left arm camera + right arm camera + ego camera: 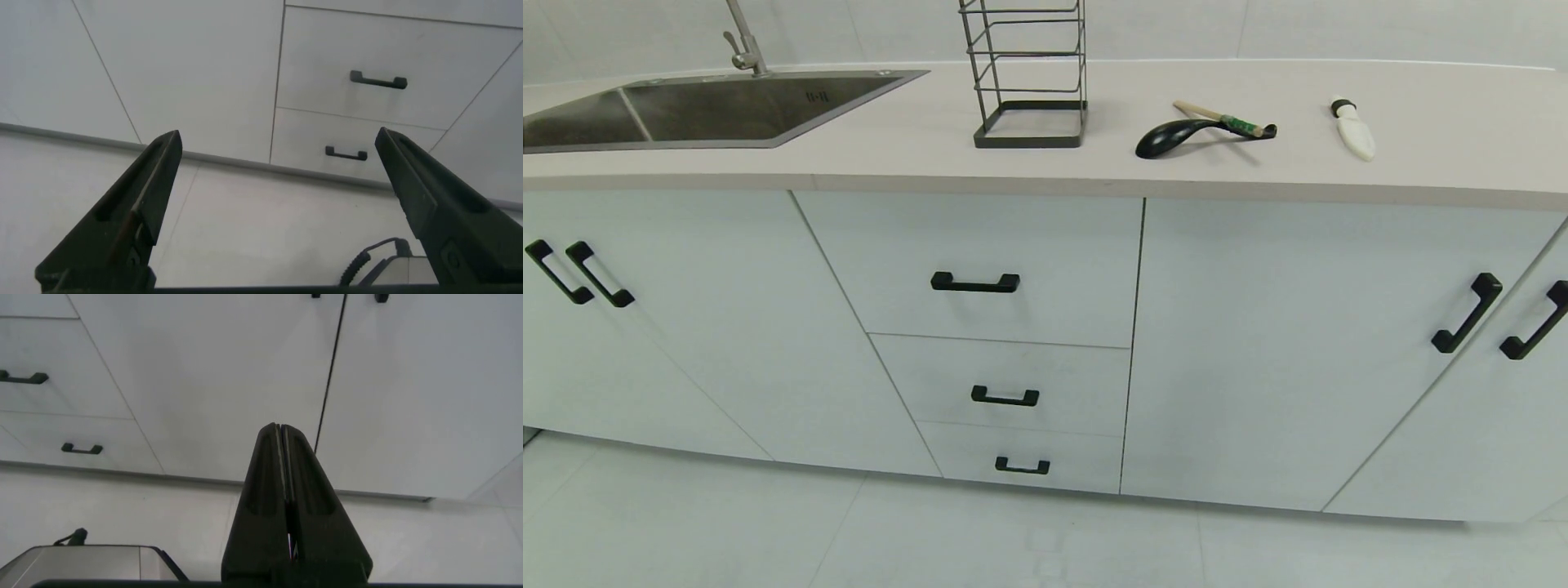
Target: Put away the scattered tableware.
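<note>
The long counter (1421,90) on the white cabinets carries everything that matters here. At its left end there is a steel sink (727,106), and I think it plays no part in the job. Under the middle of the counter there are three drawers (972,245), all closed, so what they hold is hidden. The wire rack (1029,140) stands upright near the counter's middle, and no tableware has been put in it yet. It seems one likely place for the pieces (a drawer could be the other).

Both arms hang low in front of the cabinets, well apart from the counter, which I take to mean that no pick has begun. The left gripper (278,139) has its fingers spread wide with nothing between them. The right gripper (279,433) has its fingers pressed together, also on nothing.

The scattered tableware lies to the right of the rack. The black spoon (1168,137) rests with its bowl toward the rack, and a wooden stick (1217,117) with a green band lies across its handle, touching it. Farther right and apart from these lies a small white tool (1356,135) with a black end; I cannot tell what it is
</note>
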You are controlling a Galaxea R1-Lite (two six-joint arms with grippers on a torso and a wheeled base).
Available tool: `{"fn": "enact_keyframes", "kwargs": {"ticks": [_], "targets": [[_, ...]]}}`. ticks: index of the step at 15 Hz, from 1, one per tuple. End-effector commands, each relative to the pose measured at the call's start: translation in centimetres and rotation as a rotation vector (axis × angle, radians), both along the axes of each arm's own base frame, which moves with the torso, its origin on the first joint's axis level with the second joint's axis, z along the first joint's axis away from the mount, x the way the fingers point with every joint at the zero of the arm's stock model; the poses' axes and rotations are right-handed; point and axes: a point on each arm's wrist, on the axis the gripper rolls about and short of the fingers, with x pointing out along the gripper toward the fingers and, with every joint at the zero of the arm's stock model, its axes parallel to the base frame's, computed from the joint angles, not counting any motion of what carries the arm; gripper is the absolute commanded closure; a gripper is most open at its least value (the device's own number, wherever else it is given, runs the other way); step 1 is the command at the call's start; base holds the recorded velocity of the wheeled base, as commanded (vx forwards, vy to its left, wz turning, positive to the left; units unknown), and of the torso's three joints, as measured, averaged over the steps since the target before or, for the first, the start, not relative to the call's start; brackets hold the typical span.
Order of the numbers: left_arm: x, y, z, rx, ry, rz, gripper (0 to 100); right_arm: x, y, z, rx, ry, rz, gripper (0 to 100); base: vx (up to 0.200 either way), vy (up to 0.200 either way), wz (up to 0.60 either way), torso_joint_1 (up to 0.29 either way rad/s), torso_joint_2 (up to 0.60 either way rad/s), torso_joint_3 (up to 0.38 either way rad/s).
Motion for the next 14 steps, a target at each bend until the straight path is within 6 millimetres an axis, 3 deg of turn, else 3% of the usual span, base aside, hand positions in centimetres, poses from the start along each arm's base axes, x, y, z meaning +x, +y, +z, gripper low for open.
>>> {"fn": "enact_keyframes", "kwargs": {"ticks": [1,9,11,12,14], "targets": [[0.0,0.0,0.0,0.003,0.000,0.001,0,0.0,0.0,0.0,-0.001,0.002,0.000,100,0.000,0.000,0.00,0.000,0.00,0.000],[0.0,0.0,0.0,0.021,0.003,-0.025,0,0.0,0.0,0.0,-0.009,0.002,0.003,100,0.000,0.000,0.00,0.000,0.00,0.000],[-1.0,-0.5,5.7,0.133,-0.253,-0.176,0,0.0,0.0,0.0,-0.009,0.002,0.003,100,0.000,0.000,0.00,0.000,0.00,0.000],[-0.8,-0.7,8.5,0.194,-0.270,-0.205,0,0.0,0.0,0.0,-0.010,0.001,0.003,100,0.000,0.000,0.00,0.000,0.00,0.000],[0.1,-0.8,9.9,0.258,-0.235,-0.273,0,0.0,0.0,0.0,-0.004,0.002,0.003,100,0.000,0.000,0.00,0.000,0.00,0.000]]}}
